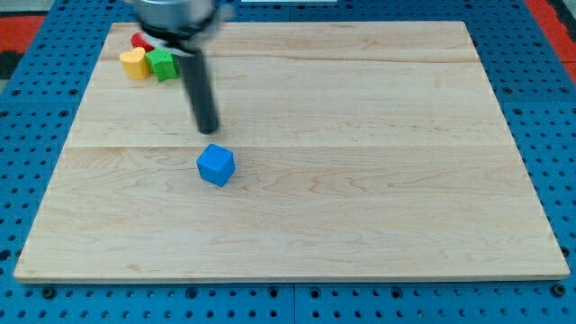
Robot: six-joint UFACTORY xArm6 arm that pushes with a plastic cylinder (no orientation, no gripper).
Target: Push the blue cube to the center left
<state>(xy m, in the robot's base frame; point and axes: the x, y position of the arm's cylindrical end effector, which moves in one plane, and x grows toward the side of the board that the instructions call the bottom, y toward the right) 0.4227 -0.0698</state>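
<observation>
A pale wooden board (360, 180) of joined planks lies on a blue perforated base (18, 99) and fills most of the camera view. In the board's top left corner three small blocks sit bunched together: a yellow block (134, 63) with a rounded, heart-like outline farthest left, a red block (141, 41) just above it and partly hidden by the arm, its shape not determinable, and a green star-shaped block (163, 64) touching the yellow one on its right. To the right of this cluster the dark straight rod descends from the blurred arm body at the view's top edge. The arm carries no gripper, so nothing is held; my tip (208, 129) rests at board level, bare. The blue cube (216, 166) sits just below the tip and marginally to its right, close but separated by a narrow gap, left of the board's middle. The cube stands well apart from the corner cluster.
</observation>
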